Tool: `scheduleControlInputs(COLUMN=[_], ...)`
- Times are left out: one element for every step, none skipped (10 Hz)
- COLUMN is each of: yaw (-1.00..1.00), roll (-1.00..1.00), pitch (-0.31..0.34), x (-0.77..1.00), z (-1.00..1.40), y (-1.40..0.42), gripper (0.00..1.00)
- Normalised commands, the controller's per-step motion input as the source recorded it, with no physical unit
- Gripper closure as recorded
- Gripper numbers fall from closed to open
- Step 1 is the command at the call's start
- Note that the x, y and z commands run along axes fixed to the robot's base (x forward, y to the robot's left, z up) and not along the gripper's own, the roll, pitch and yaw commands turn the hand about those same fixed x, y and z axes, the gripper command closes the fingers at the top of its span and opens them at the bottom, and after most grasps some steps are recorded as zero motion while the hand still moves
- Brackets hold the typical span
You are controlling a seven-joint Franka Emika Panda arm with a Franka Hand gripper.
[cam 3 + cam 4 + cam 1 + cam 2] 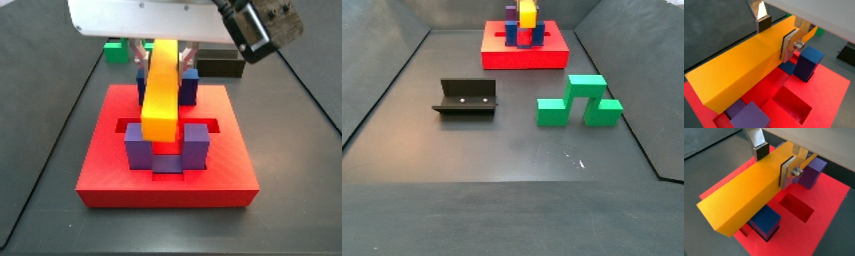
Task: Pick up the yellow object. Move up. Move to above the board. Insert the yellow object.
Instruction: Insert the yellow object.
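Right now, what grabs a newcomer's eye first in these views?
The yellow object, a long bar gripped in the claw, fills both wrist views and hangs just over the board. In a side view it runs between the blue and purple blocks standing on that red slab. Out on the dark floor, apart from the board, sit the green stepped block and the black fixture.

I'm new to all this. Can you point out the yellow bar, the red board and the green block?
yellow object [162, 90]: side view, middle of its top face.
board [167, 184]: side view, bare front edge.
green stepped block [583, 100]: side view, its middle.
gripper [774, 159]: wrist view, clamping the bar.
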Motion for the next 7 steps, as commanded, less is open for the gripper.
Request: scheduleControlInputs(yaw=[0.0, 0.0, 0.0, 0.0, 0.0, 0.0, 0.0], roll=[0.05, 0.06, 0.08, 0.06, 0.07, 0.09, 0.13], pitch=[0.0, 0.0, 0.0, 0.0, 0.0, 0.0, 0.0], x=[0.39, 0.14, 0.0, -0.01, -0.06, -0.01, 0.0], z=[-0.18, -0.21, -0.2, -0.16, -0.15, -0.22, -0.39], y=[-0.13, -0.03, 0.0, 0.0, 0.0, 0.0, -0.09], gripper=[1.0, 1.0, 1.0, 1.0, 1.0, 1.0, 1.0])
